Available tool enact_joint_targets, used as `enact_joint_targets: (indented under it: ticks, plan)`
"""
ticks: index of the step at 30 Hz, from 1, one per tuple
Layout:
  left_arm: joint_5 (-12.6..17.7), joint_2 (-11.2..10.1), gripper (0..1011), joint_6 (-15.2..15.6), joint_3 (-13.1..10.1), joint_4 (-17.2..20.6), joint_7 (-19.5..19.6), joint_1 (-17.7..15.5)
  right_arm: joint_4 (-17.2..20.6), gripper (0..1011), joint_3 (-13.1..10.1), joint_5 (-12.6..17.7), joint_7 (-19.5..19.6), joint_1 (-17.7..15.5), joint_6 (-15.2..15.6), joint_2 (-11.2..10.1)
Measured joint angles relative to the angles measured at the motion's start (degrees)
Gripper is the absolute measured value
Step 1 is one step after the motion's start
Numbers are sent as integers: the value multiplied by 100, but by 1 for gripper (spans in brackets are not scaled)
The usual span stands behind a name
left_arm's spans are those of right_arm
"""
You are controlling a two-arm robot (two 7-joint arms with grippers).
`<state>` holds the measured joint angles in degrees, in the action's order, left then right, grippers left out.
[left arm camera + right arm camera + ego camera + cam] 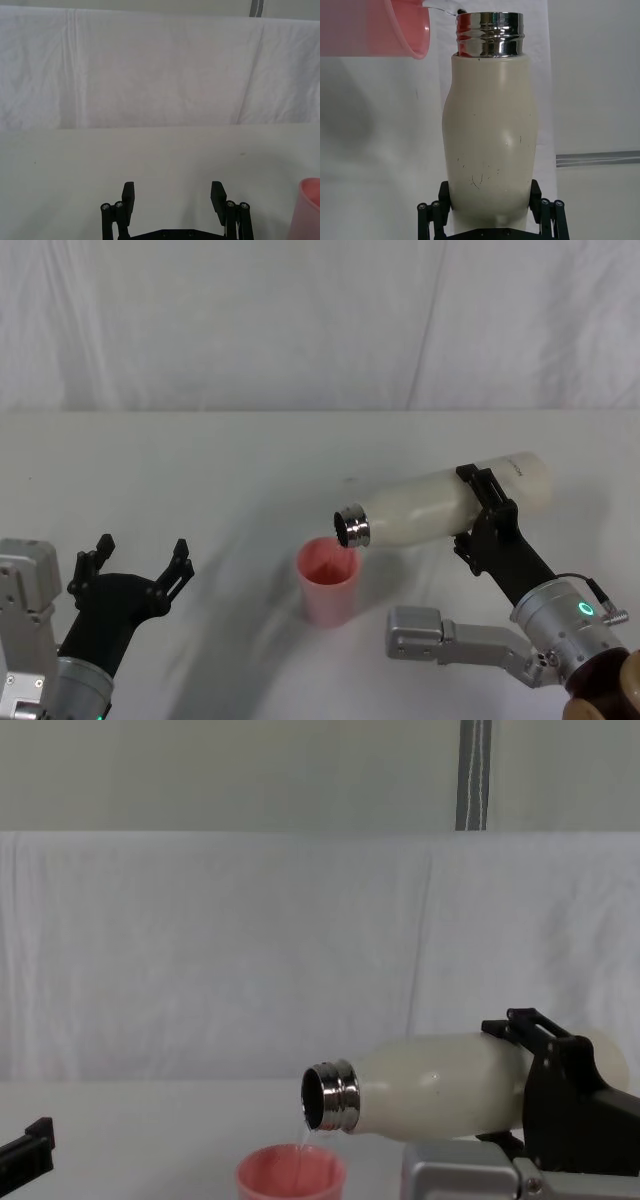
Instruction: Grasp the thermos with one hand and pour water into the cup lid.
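Observation:
My right gripper is shut on the cream-white thermos, holding it almost on its side above the table. Its steel neck points down-left over the pink cup lid, which stands upright on the table. A thin stream of water runs from the neck into the cup lid. In the right wrist view the thermos sits between the fingers, and the cup lid is beside the neck. My left gripper rests open at the near left, apart from the cup lid.
A white cloth hangs as a backdrop behind the table. Bare tabletop lies between the left gripper and the cup lid, and beyond the thermos.

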<state>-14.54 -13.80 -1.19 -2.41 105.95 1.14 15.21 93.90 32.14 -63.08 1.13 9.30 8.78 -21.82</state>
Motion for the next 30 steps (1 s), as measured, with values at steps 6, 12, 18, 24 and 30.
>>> enact_joint_targets:
  ticks: [6, 12, 18, 24, 30]
  plan:
    - [0, 0, 1001, 0, 0, 0, 0, 0, -17, 949, 8, -3, -2, 17, 3, 3]
    - [0, 0, 1001, 0, 0, 0, 0, 0, -17, 949, 10, -1, -5, 24, 4, 1]
    - [0, 0, 1001, 0, 0, 0, 0, 0, -1, 949, 10, 0, -11, 19, 8, -8]
    - [0, 0, 1001, 0, 0, 0, 0, 0, 4, 949, 9, 2, -18, 22, 8, -10]
    - [0, 0, 1001, 0, 0, 0, 0, 0, 4, 949, 15, 3, -40, 34, 8, -10]
